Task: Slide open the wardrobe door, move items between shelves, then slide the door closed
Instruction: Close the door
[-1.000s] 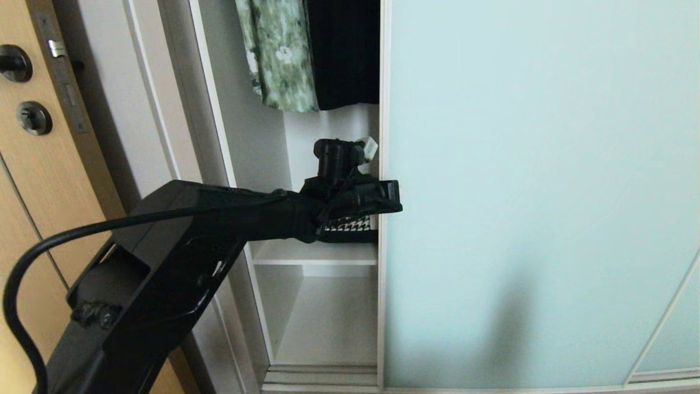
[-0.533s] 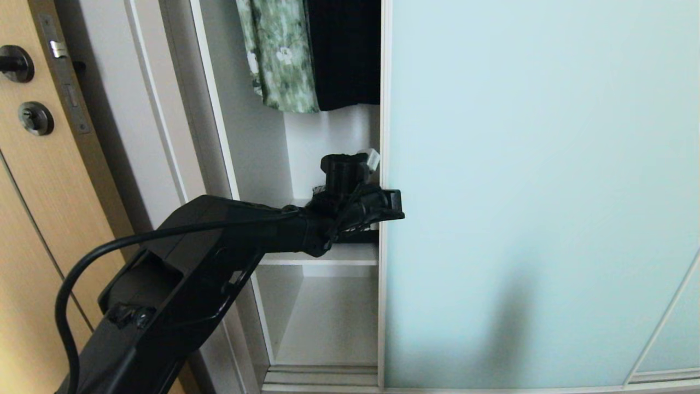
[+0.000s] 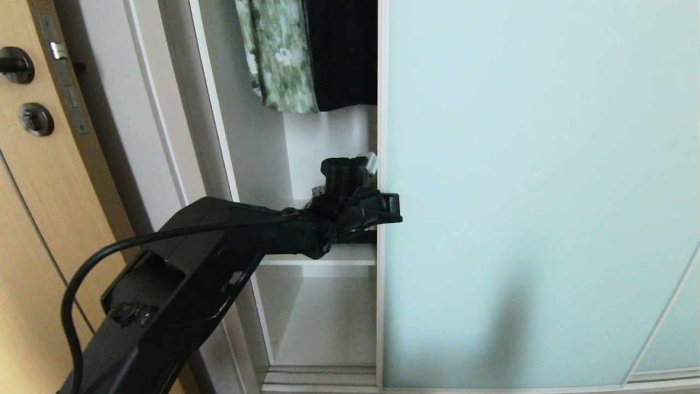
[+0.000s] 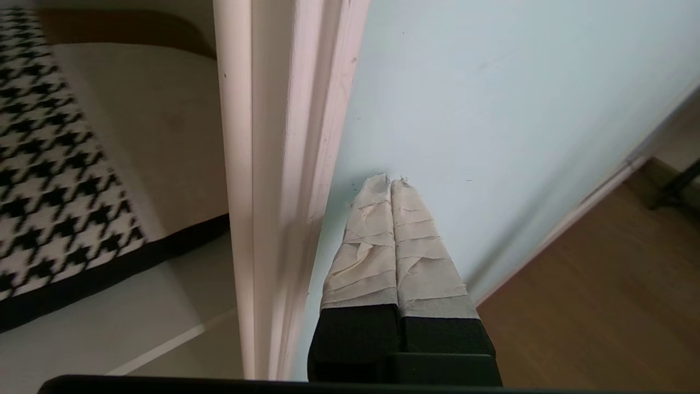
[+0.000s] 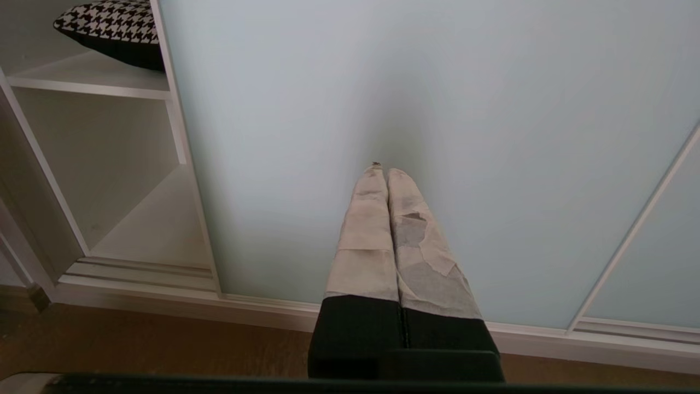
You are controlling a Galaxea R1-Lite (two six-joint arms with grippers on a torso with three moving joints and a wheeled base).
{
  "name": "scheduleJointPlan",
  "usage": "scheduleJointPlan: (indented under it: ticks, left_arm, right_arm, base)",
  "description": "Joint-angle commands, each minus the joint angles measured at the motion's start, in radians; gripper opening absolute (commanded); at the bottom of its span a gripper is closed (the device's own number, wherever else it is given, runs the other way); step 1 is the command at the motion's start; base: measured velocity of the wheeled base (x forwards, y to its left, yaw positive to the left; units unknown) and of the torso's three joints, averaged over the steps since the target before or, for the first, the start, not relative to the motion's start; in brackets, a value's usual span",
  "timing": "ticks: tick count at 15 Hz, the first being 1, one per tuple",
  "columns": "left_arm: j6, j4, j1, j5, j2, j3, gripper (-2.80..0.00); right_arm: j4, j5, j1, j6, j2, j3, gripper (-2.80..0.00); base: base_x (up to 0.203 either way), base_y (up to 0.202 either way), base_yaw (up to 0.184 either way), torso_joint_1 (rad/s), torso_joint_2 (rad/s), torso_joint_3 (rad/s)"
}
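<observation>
I use the sliding wardrobe door (image 3: pixel 536 191), a tall frosted aqua glass panel, as my landmark. Furthest to its left stands a tan wood door (image 3: pixel 33 180) with a dark knob. Nearer, in the open white compartment just left of the panel's edge, a green floral garment (image 3: pixel 281 54) and a black garment (image 3: pixel 342 52) hang above the shelves. The houndstooth cushion (image 4: pixel 60 158) lies on the upper shelf (image 3: pixel 320 254), just inside the panel's frame; the shelf below it is bare. My left gripper (image 4: pixel 391 183) has its taped fingers pressed together, tips touching the glass just beside the frame. I judge it sits there to push the panel sideways with flat contact, since nothing is there to grasp. My right gripper (image 5: pixel 381 172), fingers together too, hangs low before the panel, apparently parked.
</observation>
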Motion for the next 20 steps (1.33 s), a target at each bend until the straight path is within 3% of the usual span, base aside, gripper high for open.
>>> scheduleJointPlan:
  ticks: [1, 5, 10, 16, 20]
  left_arm:
    - [-0.001, 0.005, 0.025, 0.026, -0.044, 0.014, -2.80]
    - [0.001, 0.026, 0.080, 0.030, -0.132, 0.072, -2.80]
    - [0.033, 0.012, 0.156, 0.026, -0.278, 0.267, -2.80]
    - [0.031, -0.035, 0.223, -0.013, -0.508, 0.514, -2.80]
    - [0.026, -0.049, 0.224, -0.042, -0.598, 0.540, -2.80]
  right_arm:
    - [0.000, 0.001, 0.000, -0.001, 0.000, 0.000, -2.80]
    - [0.000, 0.001, 0.000, -0.001, 0.000, 0.000, -2.80]
    - [0.000, 0.001, 0.000, -0.001, 0.000, 0.000, -2.80]
    - [0.000, 0.001, 0.000, -0.001, 0.000, 0.000, -2.80]
    - [0.000, 0.001, 0.000, -0.001, 0.000, 0.000, -2.80]
  base:
    - [0.000, 0.000, 0.000, 0.000, 0.00, 0.000]
    - [0.000, 0.000, 0.000, 0.000, 0.00, 0.000]
    - [0.000, 0.000, 0.000, 0.000, 0.00, 0.000]
    - [0.000, 0.000, 0.000, 0.000, 0.00, 0.000]
    - [0.000, 0.000, 0.000, 0.000, 0.00, 0.000]
